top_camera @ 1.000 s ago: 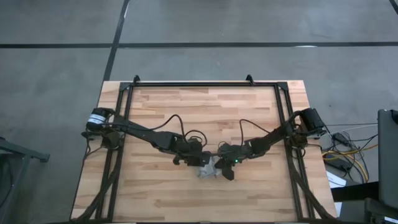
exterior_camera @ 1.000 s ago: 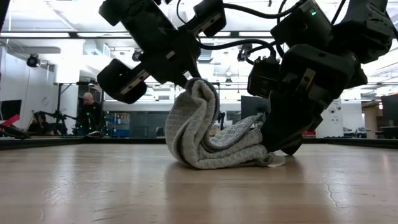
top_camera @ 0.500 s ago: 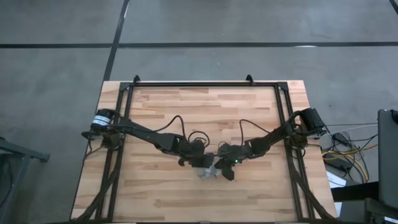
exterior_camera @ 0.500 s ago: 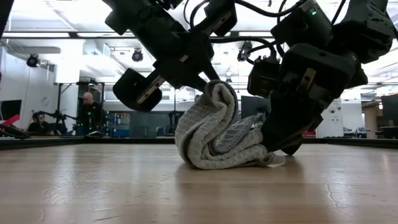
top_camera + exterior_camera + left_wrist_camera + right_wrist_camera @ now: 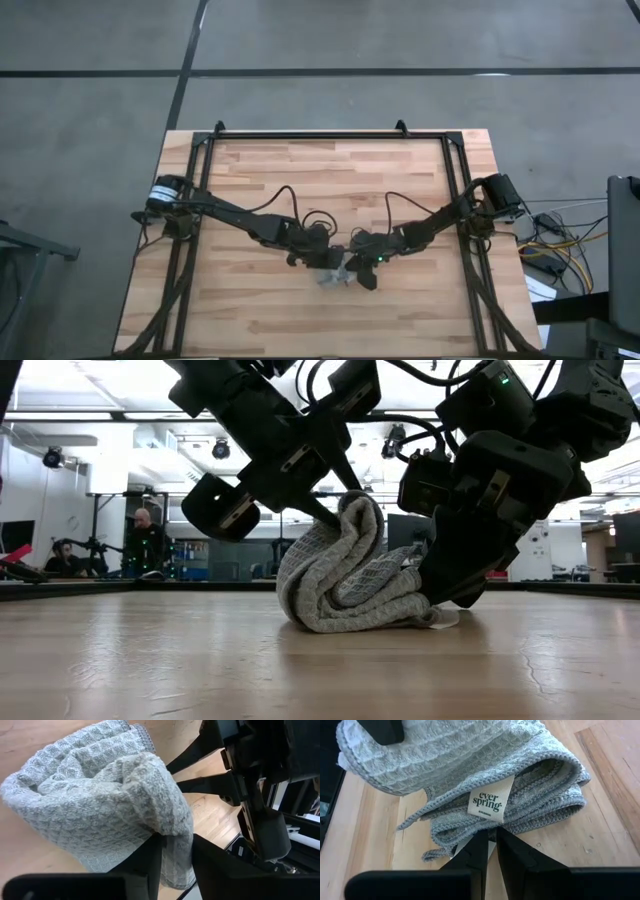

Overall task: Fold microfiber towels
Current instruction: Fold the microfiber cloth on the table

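The grey-green microfiber towel (image 5: 333,276) lies bunched in several folds near the table's middle, its lower layers on the wood (image 5: 345,618). Its white tag (image 5: 491,800) reads "ever spring". My left gripper (image 5: 342,510) is opening on the towel's raised fold, above the heap. My right gripper (image 5: 447,596) is down at the table at the towel's right end, shut on the cloth there. It also shows in the high view (image 5: 360,276), close beside my left gripper (image 5: 326,262). My left gripper is letting go of the towel's raised fold (image 5: 172,837) between its two fingers, slanting down from the upper left. Several layers seem to be between them. The fold stands up over the heap and curls toward the right, slack, while the rest lies on the table. My right gripper pinches the towel's edge just below the tag (image 5: 492,827) between its two fingers, slanting down from the table's right side. How many layers it has, I cannot tell. That end of the towel (image 5: 432,615) lies on the table under the fingers.
Bare wooden tabletop (image 5: 330,180) lies all around the towel. A black frame (image 5: 330,135) runs along the table's far edge and sides. Beyond the table, people (image 5: 148,540) sit in the room.
My left gripper has gone toward the table's right edge, toward my right gripper, carrying the raised fold with it. The fold now arches over the heap closer to the right end, while the towel's lower layers and right end have stayed in place.
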Action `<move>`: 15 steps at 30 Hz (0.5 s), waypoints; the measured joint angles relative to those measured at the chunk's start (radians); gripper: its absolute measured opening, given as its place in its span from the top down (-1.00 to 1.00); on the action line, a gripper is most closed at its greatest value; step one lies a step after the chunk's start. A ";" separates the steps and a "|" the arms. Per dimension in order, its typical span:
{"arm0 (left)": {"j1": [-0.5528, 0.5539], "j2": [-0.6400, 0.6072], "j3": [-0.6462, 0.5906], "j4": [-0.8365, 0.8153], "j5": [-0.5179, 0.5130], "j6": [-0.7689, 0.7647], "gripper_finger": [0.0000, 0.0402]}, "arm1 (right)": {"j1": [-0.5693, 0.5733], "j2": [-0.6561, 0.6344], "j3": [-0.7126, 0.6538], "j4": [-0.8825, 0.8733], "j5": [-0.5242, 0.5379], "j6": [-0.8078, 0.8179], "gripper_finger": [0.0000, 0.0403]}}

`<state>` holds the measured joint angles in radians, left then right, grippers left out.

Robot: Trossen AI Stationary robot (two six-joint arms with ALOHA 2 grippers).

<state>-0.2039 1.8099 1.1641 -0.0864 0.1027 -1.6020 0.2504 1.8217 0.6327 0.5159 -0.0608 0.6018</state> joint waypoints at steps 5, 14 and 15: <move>0.000 0.000 0.000 0.016 0.005 0.011 0.41 | 0.000 0.000 0.000 0.000 0.000 -0.004 0.81; 0.000 0.001 -0.001 0.093 0.009 0.030 0.39 | 0.000 0.000 0.000 -0.003 0.001 -0.004 0.81; 0.000 0.001 -0.001 0.094 0.009 0.030 0.39 | 0.000 0.000 0.000 -0.003 0.001 -0.003 0.81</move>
<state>-0.2043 1.8107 1.1633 0.0078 0.1116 -1.5723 0.2504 1.8217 0.6327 0.5129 -0.0596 0.5983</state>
